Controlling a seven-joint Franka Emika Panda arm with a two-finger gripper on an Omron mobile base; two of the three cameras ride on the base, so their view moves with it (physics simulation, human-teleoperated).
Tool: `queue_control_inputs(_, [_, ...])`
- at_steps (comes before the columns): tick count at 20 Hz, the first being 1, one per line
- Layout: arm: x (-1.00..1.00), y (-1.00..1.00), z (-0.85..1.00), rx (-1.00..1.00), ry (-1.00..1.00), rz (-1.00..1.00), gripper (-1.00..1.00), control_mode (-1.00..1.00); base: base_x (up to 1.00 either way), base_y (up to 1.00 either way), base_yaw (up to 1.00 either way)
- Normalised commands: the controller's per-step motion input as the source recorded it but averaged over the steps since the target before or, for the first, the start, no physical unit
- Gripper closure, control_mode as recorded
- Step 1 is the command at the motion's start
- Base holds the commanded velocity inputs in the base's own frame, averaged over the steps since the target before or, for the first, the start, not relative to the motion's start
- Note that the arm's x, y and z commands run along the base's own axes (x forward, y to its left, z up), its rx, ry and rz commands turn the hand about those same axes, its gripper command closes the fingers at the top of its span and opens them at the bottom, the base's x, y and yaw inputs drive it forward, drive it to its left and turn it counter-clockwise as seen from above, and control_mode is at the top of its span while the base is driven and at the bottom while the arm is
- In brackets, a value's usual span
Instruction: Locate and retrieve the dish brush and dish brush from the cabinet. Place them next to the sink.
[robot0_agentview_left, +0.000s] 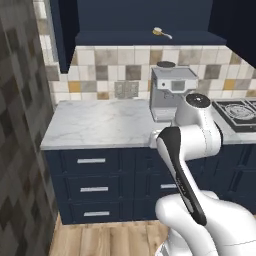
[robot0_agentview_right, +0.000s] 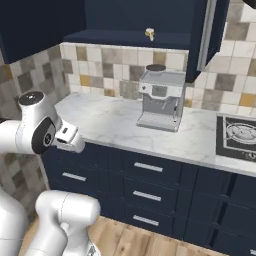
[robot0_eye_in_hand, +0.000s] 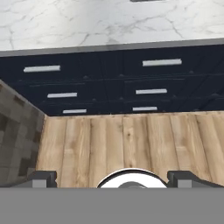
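Lying near the front edge of the cabinet (robot0_agentview_left: 140, 20) shelf, a dish brush (robot0_agentview_left: 162, 33) sits high above the claw (robot0_eye_in_hand: 112, 177), whose fingers stand wide apart, empty, pointing at the wooden floor (robot0_eye_in_hand: 131, 140).

Rendered evenly and softly lit, without a visible lamp. Showed the white marble counter top (robot0_agentview_left: 100, 122) bright and nearly flat, with only a faint sheen. Left the deep recess of the dark navy wall cabinet (robot0_agentview_left: 140, 20) at the upper middle of both base views dim, detail inside almost lost. Cast a soft, weak shadow under the grey steel coffee machine (robot0_agentview_right: 161, 100). Gave the glossy white robot arm (robot0_agentview_left: 192, 135) mild highlights, no harsh glare. Looked slightly soft and low in resolution throughout, tile edges blurred, drawer fronts in the hand view murky. Showed no clear edge distortion.
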Motion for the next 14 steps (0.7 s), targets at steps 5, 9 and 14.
queue_control_inputs(5, [0.00, 0.00, 0.00, 0.00, 0.00, 0.00, -1.00, 1.00, 0.69, 0.02, -0.16])
queue_control_inputs(9, [0.00, 0.00, 0.00, 0.00, 0.00, 0.00, -1.00, 1.00, 0.74, 0.15, -0.17])
queue_control_inputs(14, [0.00, 0.00, 0.00, 0.00, 0.00, 0.00, -1.00, 1.00, 0.70, 0.18, -0.17])
